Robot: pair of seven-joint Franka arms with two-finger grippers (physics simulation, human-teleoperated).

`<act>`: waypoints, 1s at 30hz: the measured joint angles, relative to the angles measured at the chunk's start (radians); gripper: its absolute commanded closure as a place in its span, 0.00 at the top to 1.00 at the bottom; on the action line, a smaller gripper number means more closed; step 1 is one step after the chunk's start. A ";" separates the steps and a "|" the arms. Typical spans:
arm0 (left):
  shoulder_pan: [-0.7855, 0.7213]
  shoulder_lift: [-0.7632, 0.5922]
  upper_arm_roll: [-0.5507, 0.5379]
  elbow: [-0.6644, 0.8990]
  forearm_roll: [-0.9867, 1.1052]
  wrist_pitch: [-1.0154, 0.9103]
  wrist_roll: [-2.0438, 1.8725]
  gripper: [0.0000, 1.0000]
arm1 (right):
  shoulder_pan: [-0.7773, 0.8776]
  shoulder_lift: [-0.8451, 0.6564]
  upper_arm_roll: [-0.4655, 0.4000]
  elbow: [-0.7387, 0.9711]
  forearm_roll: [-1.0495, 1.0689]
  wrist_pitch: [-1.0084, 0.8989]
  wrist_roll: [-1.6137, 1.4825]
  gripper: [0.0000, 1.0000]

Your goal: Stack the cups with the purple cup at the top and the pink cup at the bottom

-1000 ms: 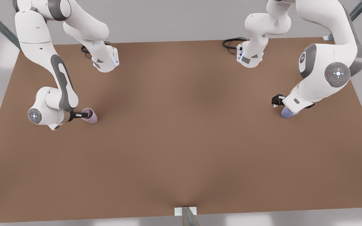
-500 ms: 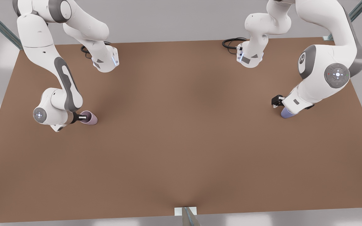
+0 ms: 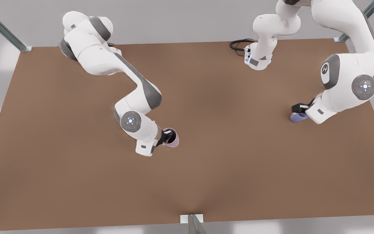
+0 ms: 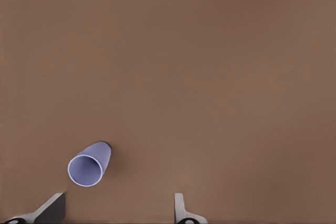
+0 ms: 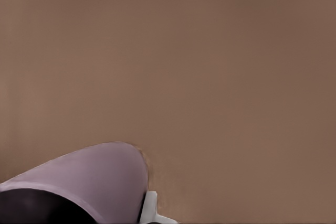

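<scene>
The pink cup (image 3: 172,138) is gripped by the right hand (image 3: 167,136) near the middle of the brown worktop (image 3: 206,169), somewhat to the front view's left of centre. One finger (image 3: 166,134) is seen reaching inside the cup's dark mouth, so the rim wall is pinched. In the right wrist view the pink cup (image 5: 100,174) is seen close up, with a pale fingertip (image 5: 149,208) just beside its wall.

The purple cup (image 3: 298,117) is found at the front view's right, upright on the worktop. The left hand (image 3: 299,109) is held just above and beside it, fingers spread and nothing grasped. In the left wrist view the purple cup (image 4: 88,164) is seen apart from the two fingertips (image 4: 181,209), which are set wide.

The two cups are well apart.
</scene>
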 measured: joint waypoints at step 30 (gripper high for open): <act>0.138 0.146 0.254 -0.586 0.000 0.636 0.255 1.00 | 0.332 0.423 -0.039 0.227 -0.028 0.452 0.731 0.75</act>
